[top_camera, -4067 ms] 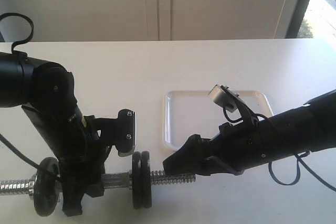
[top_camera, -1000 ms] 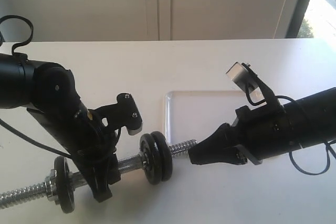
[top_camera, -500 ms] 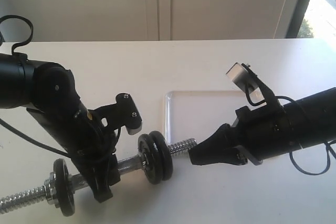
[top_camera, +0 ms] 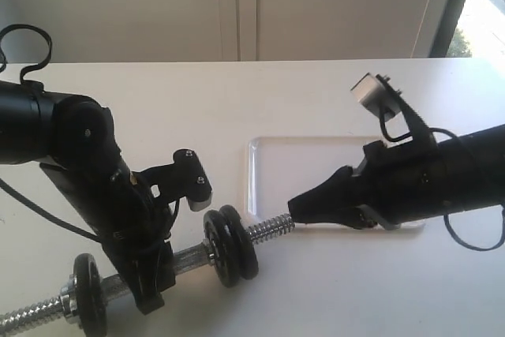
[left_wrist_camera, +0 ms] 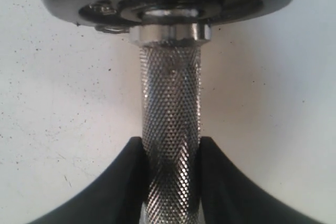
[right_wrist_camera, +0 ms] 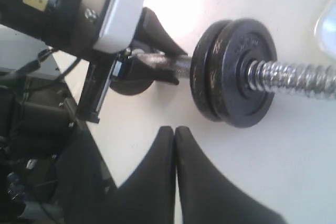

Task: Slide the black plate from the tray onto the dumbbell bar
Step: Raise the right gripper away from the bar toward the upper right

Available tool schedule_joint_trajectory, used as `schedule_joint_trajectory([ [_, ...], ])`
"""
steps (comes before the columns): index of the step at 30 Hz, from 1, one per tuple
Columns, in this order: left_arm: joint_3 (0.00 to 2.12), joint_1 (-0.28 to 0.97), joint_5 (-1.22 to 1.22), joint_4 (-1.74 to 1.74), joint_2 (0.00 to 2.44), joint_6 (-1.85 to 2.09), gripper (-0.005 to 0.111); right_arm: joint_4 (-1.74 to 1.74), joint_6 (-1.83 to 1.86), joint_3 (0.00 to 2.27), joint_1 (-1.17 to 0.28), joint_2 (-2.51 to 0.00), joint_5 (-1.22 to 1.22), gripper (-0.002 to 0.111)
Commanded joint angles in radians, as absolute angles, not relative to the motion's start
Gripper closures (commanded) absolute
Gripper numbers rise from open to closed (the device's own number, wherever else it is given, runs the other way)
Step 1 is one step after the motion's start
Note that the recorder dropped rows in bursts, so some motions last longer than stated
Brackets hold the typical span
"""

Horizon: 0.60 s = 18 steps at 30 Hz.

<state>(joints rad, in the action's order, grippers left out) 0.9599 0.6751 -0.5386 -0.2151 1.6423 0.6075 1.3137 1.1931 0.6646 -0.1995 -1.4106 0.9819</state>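
So my left gripper (left_wrist_camera: 170, 153) clamps the dumbbell bar (top_camera: 272, 226) at its knurled middle; right gripper (top_camera: 298, 207) is pinched shut, empty. The black plate (top_camera: 241, 242) sits on the bar, not the tray (top_camera: 251, 179). Bar axis aims its threaded end at my right tips, just beside.

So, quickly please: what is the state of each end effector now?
Left end effector: closed on the bar.
Right end effector: closed, holding nothing.
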Motion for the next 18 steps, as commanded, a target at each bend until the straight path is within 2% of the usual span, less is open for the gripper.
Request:
schedule_joint_trajectory([
  [1,0.988,0.679,-0.531,-0.276,1.612,0.601,0.107,1.327,1.208,0.667,-0.194,-1.275,0.863,0.108],
  [11,0.988,0.679,-0.533,-0.276,1.627,0.601,0.105,1.269,1.131,0.665,-0.194,-1.068,0.744,0.108],
  [13,0.988,0.679,-0.536,-0.276,1.640,0.601,0.096,1.258,1.112,0.661,-0.194,-1.058,0.733,0.108],
  [18,0.988,0.679,-0.538,-0.276,1.681,0.601,0.064,1.254,1.112,0.661,-0.194,-1.057,0.734,0.108],
])
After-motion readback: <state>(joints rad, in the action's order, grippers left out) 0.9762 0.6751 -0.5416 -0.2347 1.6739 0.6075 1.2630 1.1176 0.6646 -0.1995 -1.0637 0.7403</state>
